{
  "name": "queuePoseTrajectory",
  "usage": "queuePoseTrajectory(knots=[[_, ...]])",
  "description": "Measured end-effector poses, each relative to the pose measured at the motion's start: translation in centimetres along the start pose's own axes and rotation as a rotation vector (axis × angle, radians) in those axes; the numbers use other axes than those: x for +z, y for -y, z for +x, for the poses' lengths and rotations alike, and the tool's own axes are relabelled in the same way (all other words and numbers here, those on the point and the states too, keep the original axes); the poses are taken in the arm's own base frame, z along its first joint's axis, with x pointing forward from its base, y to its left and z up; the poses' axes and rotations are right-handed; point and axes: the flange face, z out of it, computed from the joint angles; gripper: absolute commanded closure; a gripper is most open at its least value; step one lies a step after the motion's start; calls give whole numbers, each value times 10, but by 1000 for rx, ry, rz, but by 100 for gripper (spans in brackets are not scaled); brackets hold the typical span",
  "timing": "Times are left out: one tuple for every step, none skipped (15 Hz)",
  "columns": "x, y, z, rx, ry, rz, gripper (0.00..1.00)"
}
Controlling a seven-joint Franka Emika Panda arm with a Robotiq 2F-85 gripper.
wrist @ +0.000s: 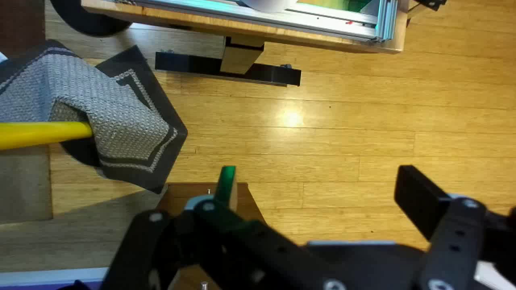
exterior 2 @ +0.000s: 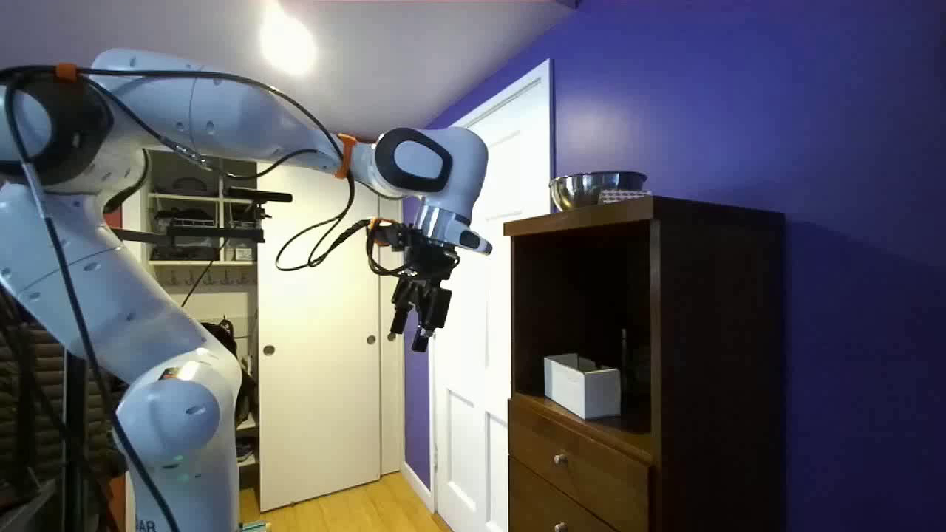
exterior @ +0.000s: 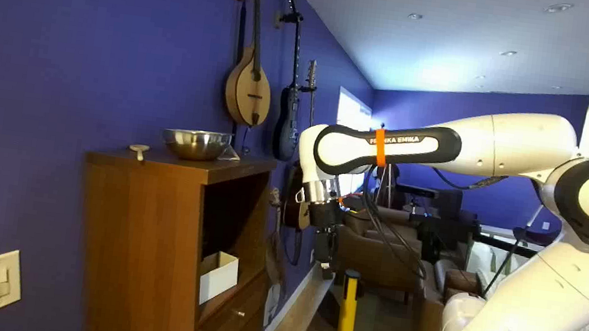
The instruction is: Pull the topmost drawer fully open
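The topmost drawer (exterior 2: 599, 476) has a medium-brown wood front with a small silver knob (exterior 2: 560, 459). It sits just under the open shelf compartment of the brown cabinet (exterior 2: 717, 355). Its front (exterior: 222, 320) looks about flush with the cabinet, and its inner sides do not show. My gripper (exterior 2: 409, 334) points down in front of the cabinet, apart from it and higher than the drawer. It also hangs there in an exterior view (exterior: 325, 270). In the wrist view the fingers (wrist: 317, 175) are wide apart with nothing between them. Brown drawer fronts with knobs show partly behind the left finger.
A matching drawer (exterior 2: 543, 496) lies below. A white box (exterior 2: 582, 388) stands in the open compartment. A metal bowl (exterior: 197, 145) is on the cabinet top. A yellow post (exterior: 346, 324) stands beyond the gripper, and a grey rug (wrist: 109, 104) lies near its foot.
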Motion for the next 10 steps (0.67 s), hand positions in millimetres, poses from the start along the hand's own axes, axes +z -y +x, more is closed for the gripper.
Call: queuePoseTrajectory(knots=[[0, 0, 0, 0, 0, 0, 0], [0, 0, 0, 0, 0, 0, 0], [0, 0, 0, 0, 0, 0, 0], [0, 0, 0, 0, 0, 0, 0], [0, 0, 0, 0, 0, 0, 0], [0, 0, 0, 0, 0, 0, 0], [0, 0, 0, 0, 0, 0, 0], [0, -1, 1, 4, -8, -2, 0], [-1, -3, 5, 17, -36, -6, 0], [1, -6, 13, 33, -73, -14, 0]])
